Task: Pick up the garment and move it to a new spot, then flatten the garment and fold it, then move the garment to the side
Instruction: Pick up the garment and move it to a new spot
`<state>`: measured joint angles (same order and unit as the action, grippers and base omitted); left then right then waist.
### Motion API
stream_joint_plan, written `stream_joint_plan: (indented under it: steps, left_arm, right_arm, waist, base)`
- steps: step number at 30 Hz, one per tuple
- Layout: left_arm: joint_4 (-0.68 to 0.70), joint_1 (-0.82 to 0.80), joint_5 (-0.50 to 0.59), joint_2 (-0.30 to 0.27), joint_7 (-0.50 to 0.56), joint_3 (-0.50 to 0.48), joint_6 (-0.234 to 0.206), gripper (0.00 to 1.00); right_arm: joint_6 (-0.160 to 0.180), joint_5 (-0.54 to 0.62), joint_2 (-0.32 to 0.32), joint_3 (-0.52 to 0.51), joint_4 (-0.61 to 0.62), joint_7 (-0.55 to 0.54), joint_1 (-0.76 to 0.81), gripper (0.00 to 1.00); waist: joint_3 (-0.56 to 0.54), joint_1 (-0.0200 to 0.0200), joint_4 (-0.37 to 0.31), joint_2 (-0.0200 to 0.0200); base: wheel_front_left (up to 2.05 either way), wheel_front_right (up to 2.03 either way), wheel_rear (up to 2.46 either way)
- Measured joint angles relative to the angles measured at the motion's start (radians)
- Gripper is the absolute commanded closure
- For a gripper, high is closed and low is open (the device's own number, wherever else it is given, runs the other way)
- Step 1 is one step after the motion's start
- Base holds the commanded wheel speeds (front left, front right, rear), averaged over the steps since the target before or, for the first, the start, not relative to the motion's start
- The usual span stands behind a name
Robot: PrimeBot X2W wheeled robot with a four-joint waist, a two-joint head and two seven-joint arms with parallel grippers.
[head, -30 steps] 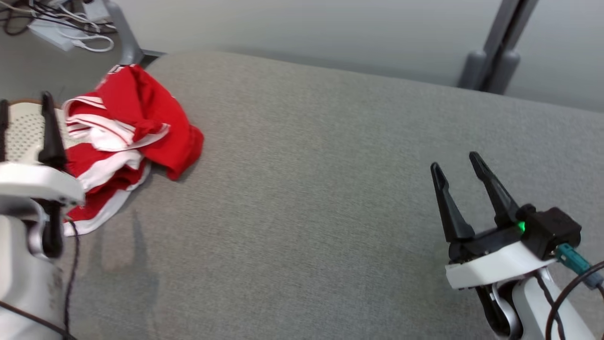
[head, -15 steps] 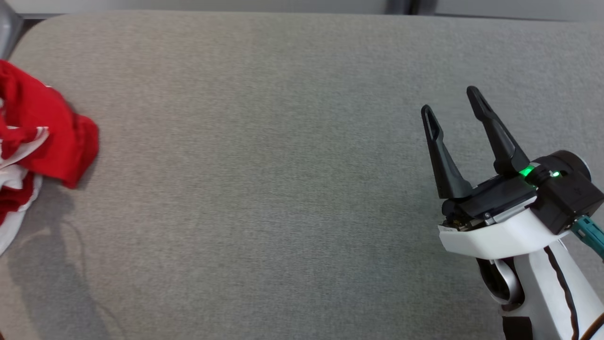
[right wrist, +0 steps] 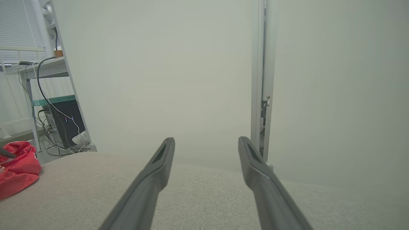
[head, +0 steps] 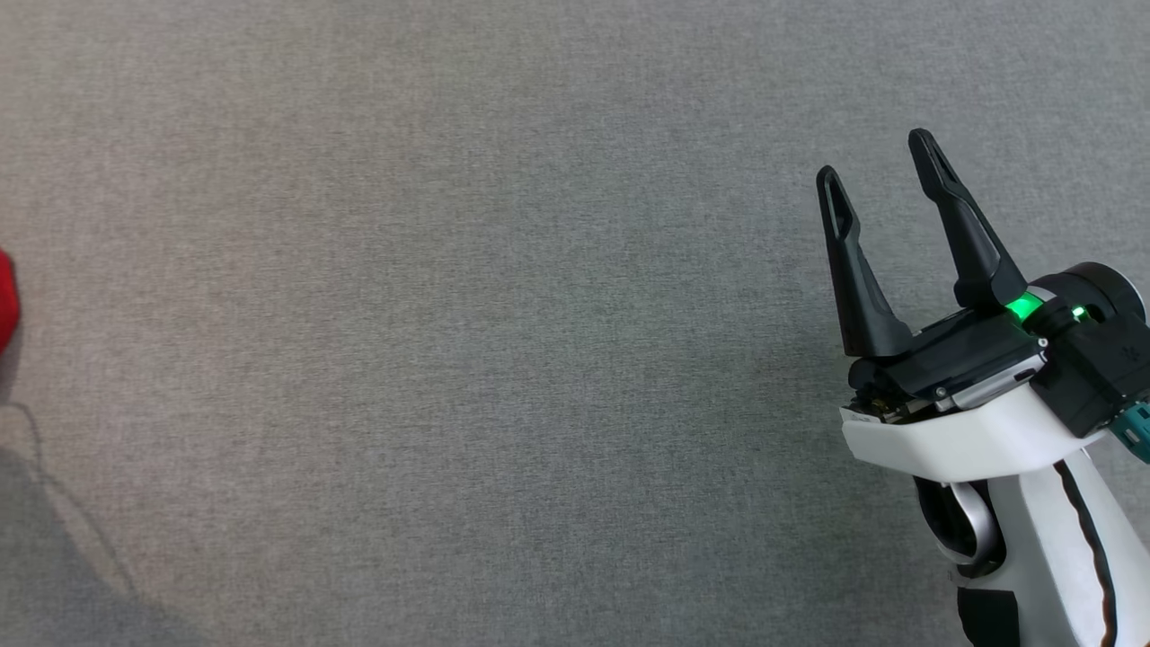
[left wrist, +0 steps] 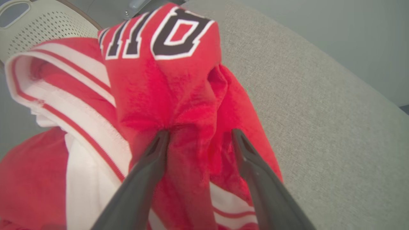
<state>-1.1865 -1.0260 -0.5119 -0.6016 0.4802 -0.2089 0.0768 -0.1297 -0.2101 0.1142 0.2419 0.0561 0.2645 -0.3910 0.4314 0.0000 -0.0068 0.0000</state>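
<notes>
The garment [left wrist: 179, 89] is a crumpled red jersey with white stripes and black lettering, lying at one end of a grey cushioned surface [head: 449, 314]. My left gripper [left wrist: 199, 134] is open and pressed into the garment, with a ridge of red cloth between its spread fingers. In the head view a sliver of the garment [head: 4, 296] shows at the left edge. My right gripper [head: 879, 157] hovers open over bare cushion at the right, nothing between its fingers. In the right wrist view the right gripper [right wrist: 207, 140] points at a pale wall, with the garment [right wrist: 17, 174] far to the left.
A white perforated chair back [left wrist: 48, 25] stands just behind the garment. Beyond the cushion's far edge are a desk with cables and a dark computer case [right wrist: 64, 124], and a grey upright post [right wrist: 260, 80] against the wall.
The head camera has swung, so the whole picture shifted and the garment slid to the left edge. My right gripper stays open in much the same pose.
</notes>
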Motion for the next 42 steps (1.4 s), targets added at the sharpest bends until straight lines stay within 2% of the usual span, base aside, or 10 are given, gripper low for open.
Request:
stream_joint_plan:
  steps: [3, 4, 5, 6, 7, 8, 9, 23, 30, 42]
  left_arm:
    - [-0.018, -0.011, 0.014, -0.017, 0.038, 0.017, -0.008, 0.00]
    - [-0.026, -0.013, 0.018, -0.021, 0.048, 0.024, -0.008, 0.13]
    - [-0.027, -0.014, 0.018, -0.023, 0.048, 0.028, -0.008, 0.51]
    - [-0.029, -0.016, 0.019, -0.025, 0.048, 0.030, -0.009, 0.61]
    - [-0.031, -0.017, 0.019, -0.027, 0.047, 0.031, -0.008, 0.76]
    - [-0.032, -0.019, 0.019, -0.030, 0.046, 0.032, -0.008, 0.96]
    - [-0.034, -0.019, 0.019, -0.032, 0.043, 0.033, -0.008, 1.00]
    - [-0.035, -0.011, 0.016, -0.015, -0.009, 0.069, 0.037, 1.00]
    - [0.021, -0.002, 0.015, 0.023, -0.052, 0.124, 0.049, 1.00]
    - [0.294, 0.097, -0.036, 0.089, -0.076, 0.366, 0.050, 1.00]
  right_arm:
    - [0.000, 0.000, -0.003, -0.003, 0.002, 0.000, 0.000, 0.00]
    - [0.000, 0.000, -0.006, -0.004, 0.004, 0.000, 0.000, 0.00]
    - [0.000, 0.000, -0.007, -0.005, 0.004, 0.000, 0.000, 0.00]
    - [0.000, 0.000, -0.007, -0.005, 0.004, 0.000, 0.000, 0.00]
    - [0.000, 0.000, -0.007, -0.006, 0.004, 0.000, 0.000, 0.00]
    - [0.000, 0.000, -0.008, -0.007, 0.003, 0.000, 0.000, 0.00]
    - [0.000, 0.000, -0.009, -0.007, 0.002, 0.000, 0.001, 0.00]
    - [0.000, 0.000, -0.010, 0.001, -0.020, 0.000, 0.012, 0.00]
    - [0.000, -0.007, -0.008, 0.002, -0.039, 0.000, 0.038, 0.00]
    - [0.000, -0.031, -0.008, -0.005, -0.052, 0.000, 0.108, 0.00]
  waist:
    - [0.010, 0.0000, -0.015, 0.0000]
    - [0.012, -0.0001, -0.022, 0.0000]
    - [0.011, 0.0000, -0.023, -0.0001]
    - [0.009, 0.0000, -0.024, 0.0000]
    - [0.007, 0.0000, -0.024, 0.0000]
    - [0.005, 0.0000, -0.024, 0.0000]
    - [0.002, 0.0000, -0.023, 0.0000]
    - [-0.052, 0.0000, -0.005, 0.0000]
    - [-0.109, 0.0000, -0.001, 0.0000]
    - [-0.238, 0.0000, -0.003, 0.0000]
  base:
    - [0.00, 0.00, 0.00]
    - [0.00, 0.00, 0.00]
    - [0.00, 0.00, 0.00]
    - [0.00, 0.00, 0.00]
    - [0.00, 0.00, 0.00]
    - [0.00, 0.00, 0.00]
    - [0.00, 0.00, 0.00]
    - [0.00, 0.00, 0.00]
    - [0.00, 0.00, 0.00]
    - [0.00, 0.00, 0.00]
